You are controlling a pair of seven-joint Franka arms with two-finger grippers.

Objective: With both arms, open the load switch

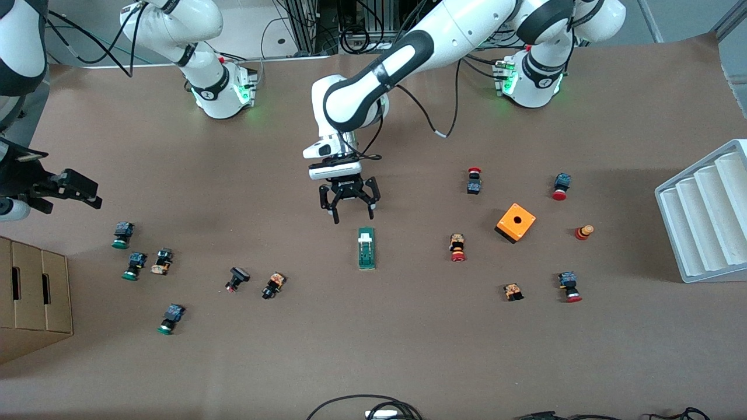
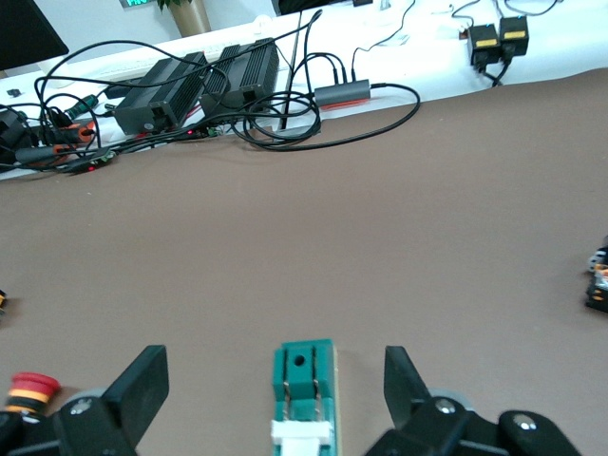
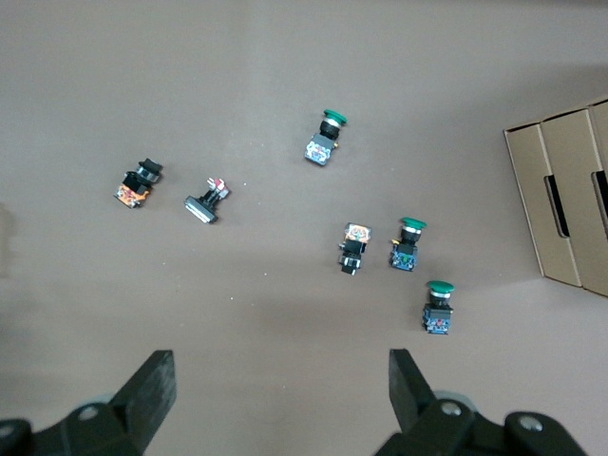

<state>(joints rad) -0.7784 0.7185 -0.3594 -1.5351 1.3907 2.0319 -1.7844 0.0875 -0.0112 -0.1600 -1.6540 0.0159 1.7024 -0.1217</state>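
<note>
Load switch [image 1: 366, 248] lies flat mid-table [image 1: 408, 350], long axis running toward the front camera, white lever piece at the end nearer the robot bases. Left gripper [image 1: 349, 209] hangs over the table just past that end, fingers [image 2: 142, 385] spread wide, holding nothing; in its wrist view the switch sits between the finger tips. Right gripper [image 1: 70, 186] waits high over the right arm's end of the table, fingers wide and empty, above scattered green-capped push-buttons [image 3: 408, 245]. Orange box [image 1: 515, 223] stands toward the left arm's end.
</note>
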